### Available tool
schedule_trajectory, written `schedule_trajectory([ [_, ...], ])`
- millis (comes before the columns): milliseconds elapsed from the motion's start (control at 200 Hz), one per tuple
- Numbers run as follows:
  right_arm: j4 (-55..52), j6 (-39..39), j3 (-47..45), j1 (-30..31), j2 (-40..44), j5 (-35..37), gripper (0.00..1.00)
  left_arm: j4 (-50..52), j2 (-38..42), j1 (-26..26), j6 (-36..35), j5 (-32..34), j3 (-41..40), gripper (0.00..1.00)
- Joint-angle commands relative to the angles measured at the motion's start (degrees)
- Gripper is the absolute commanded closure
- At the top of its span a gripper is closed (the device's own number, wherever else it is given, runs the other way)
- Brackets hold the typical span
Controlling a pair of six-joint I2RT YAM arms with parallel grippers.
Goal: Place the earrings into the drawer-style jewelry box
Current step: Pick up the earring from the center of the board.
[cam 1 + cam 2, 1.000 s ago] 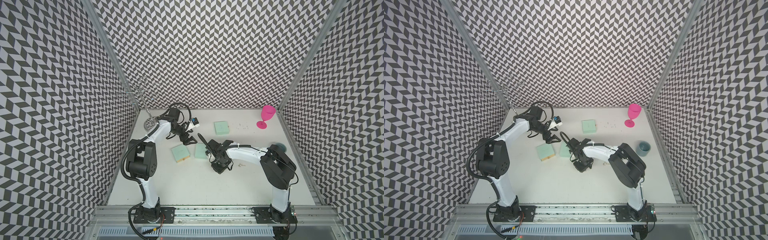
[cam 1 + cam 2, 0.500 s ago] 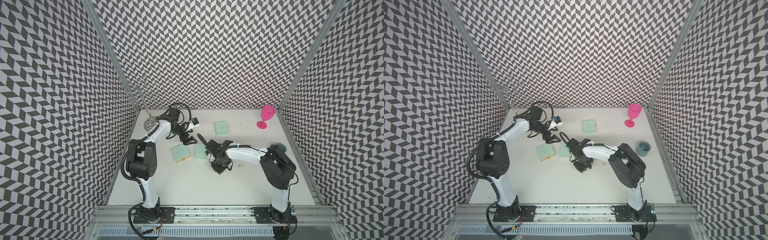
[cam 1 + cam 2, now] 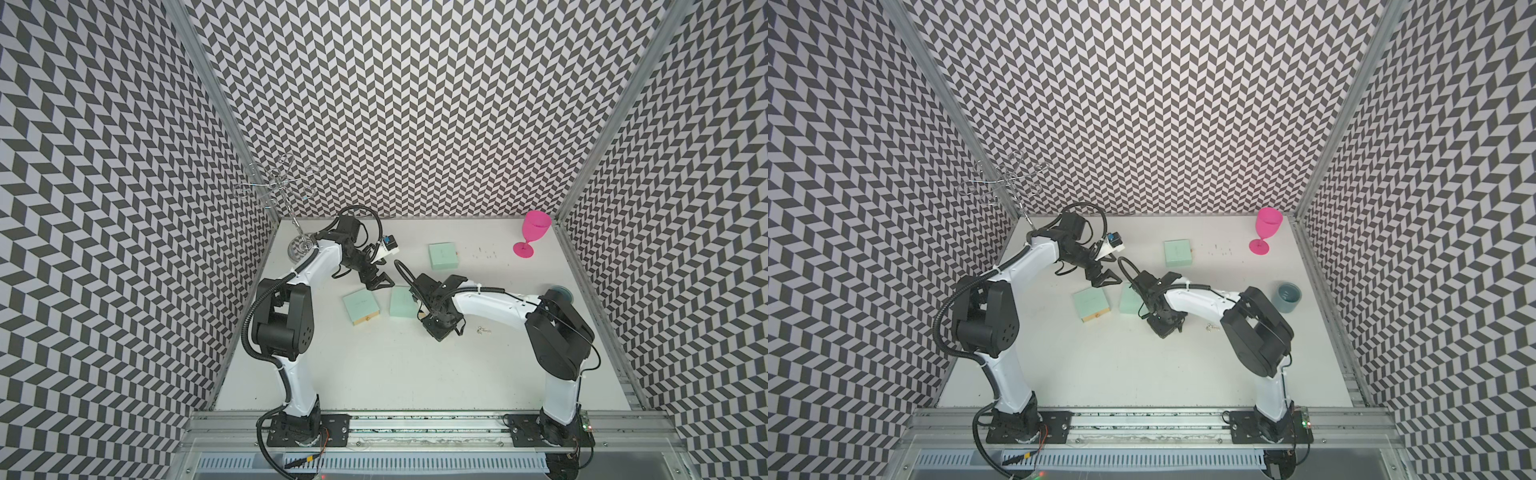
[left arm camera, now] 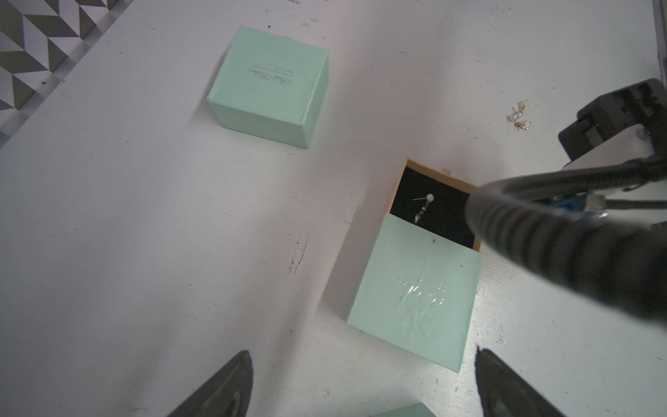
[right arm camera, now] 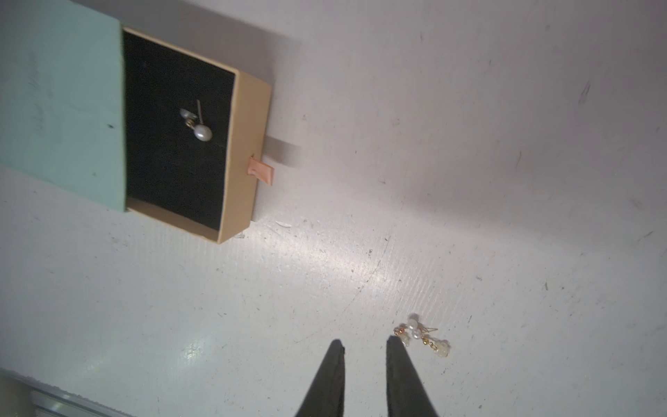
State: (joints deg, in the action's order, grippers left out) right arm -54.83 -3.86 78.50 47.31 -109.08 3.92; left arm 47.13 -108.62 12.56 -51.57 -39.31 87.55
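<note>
The drawer-style jewelry box (image 3: 401, 302) is mint green, and its tan drawer (image 5: 245, 151) is pulled out. One pearl earring (image 5: 197, 124) lies on the drawer's black lining. More earrings (image 5: 422, 335) lie in a small cluster on the table (image 3: 483, 330). My right gripper (image 5: 364, 344) is partly open with nothing between its fingers, and its fingertips are above the table, to the left of that cluster. My left gripper (image 3: 379, 283) is open and empty above the table, behind the box. The right arm hides part of the box in both top views.
A second mint box (image 3: 360, 307) sits left of the jewelry box, a third (image 3: 443, 255) at the back. Tiny metal pieces (image 3: 484, 252) lie near it. A pink goblet (image 3: 534, 235) stands back right, a wire stand (image 3: 297, 249) back left and a grey cup (image 3: 1288, 297) on the right.
My right gripper's fingers have come closer together. My right arm has moved slightly; my left arm has not visibly moved.
</note>
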Motion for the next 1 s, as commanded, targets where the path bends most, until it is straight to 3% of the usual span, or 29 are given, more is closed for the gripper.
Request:
schedule_trajectory([
  [0,-1.98,-0.47,2.25,-0.31,2.90,1.48,0.92,-0.03,2.03,-0.16,-1.28,-1.26,1.30,0.04],
  [330,-4.65,0.25,9.62,-1.42,1.38,1.95,0.92,0.42,1.81,0.56,-2.22,-0.68,1.57,0.03],
  [536,-2.39,-1.28,7.24,-2.94,3.20,1.61,0.86,0.57,1.30,0.32,-2.28,-0.86,1.88,0.03],
  [791,0.12,-2.76,5.61,-8.33,5.44,-3.34,0.78,1.00,0.96,0.10,-2.42,-0.81,2.57,0.03],
  [996,1.47,-4.40,-0.59,-16.58,10.75,-9.98,0.78,-0.08,0.88,0.10,-2.06,-1.45,2.25,0.03],
])
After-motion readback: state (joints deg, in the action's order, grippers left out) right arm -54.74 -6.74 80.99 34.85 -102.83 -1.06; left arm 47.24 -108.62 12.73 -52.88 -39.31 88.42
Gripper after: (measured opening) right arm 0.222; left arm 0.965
